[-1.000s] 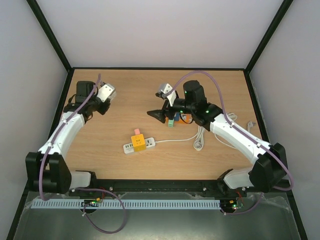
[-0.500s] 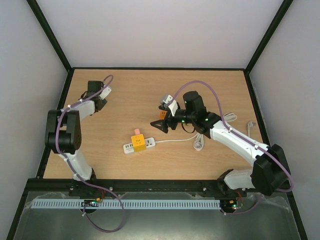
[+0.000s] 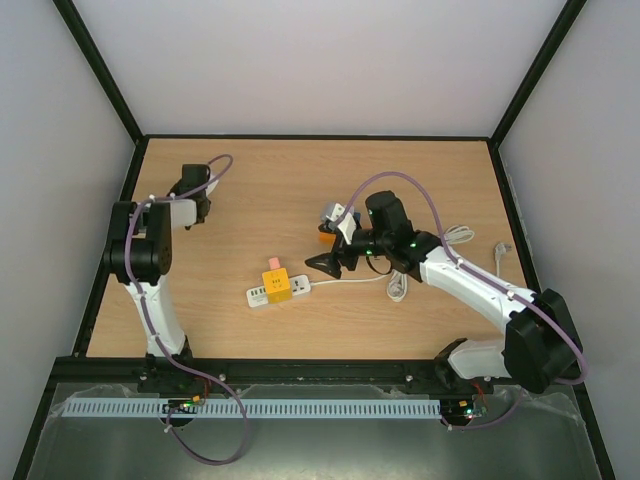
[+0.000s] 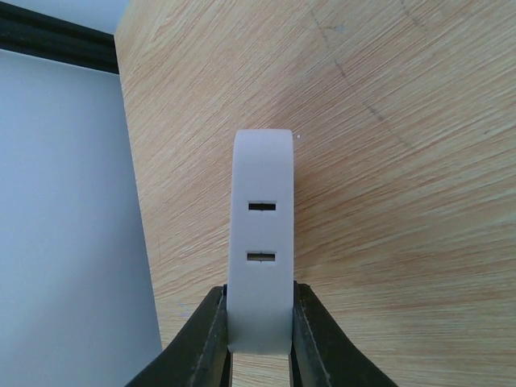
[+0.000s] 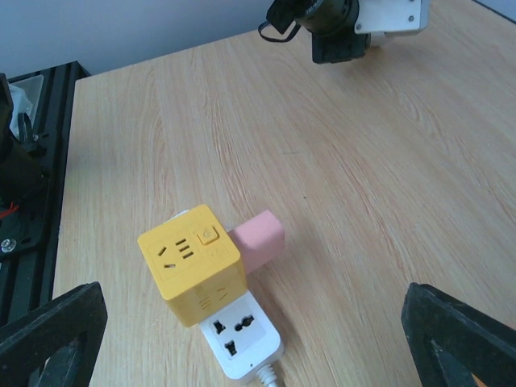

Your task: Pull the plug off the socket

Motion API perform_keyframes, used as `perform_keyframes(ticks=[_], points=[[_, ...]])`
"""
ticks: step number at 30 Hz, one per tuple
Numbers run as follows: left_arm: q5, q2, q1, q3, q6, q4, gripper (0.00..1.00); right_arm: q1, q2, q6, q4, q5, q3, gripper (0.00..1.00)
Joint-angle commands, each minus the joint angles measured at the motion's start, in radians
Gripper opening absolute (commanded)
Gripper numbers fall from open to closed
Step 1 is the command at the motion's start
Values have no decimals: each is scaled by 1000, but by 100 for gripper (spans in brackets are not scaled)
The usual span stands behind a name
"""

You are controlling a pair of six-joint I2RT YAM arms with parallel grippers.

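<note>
A white power strip [image 3: 258,295] lies mid-table with a yellow cube socket [image 3: 278,288] plugged on top and a pink plug [image 3: 272,265] in the cube's far side. All three also show in the right wrist view: the strip [image 5: 240,339], the cube [image 5: 189,262] and the plug [image 5: 260,238]. My right gripper [image 3: 322,264] is open wide just right of the cube and touches nothing; in its own view [image 5: 251,322] its fingers [image 5: 48,339] sit at the lower corners. My left gripper [image 3: 192,192] is at the far left, shut on a white adapter [image 4: 260,242] with two slots.
The strip's white cable [image 3: 398,284] runs right and coils under my right arm. An orange block [image 3: 325,236] lies behind the right gripper. More white cables [image 3: 462,236] lie at the right edge. The black frame rail [image 4: 56,40] and grey wall are close to the left gripper.
My right gripper has moved slightly nearer. My left arm has swung its elbow forward, still holding the white adapter.
</note>
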Motion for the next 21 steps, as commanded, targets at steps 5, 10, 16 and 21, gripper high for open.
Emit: perform_keyframes(ticks=[5,10,16,21], points=[[96,-23,7,30,-68,-155,34,1,-19,-26,-3,-14,-21,98],[181,-87,8,34,-97,-262,55,2,-20,-45,0,-36,-25,98],[398,-231,8,36,-121,-463,79,2,-19,-82,4,-42,-43,98],[649,-411,8,-22,-88,-639,97,5,-16,-88,8,-43,-49,98]])
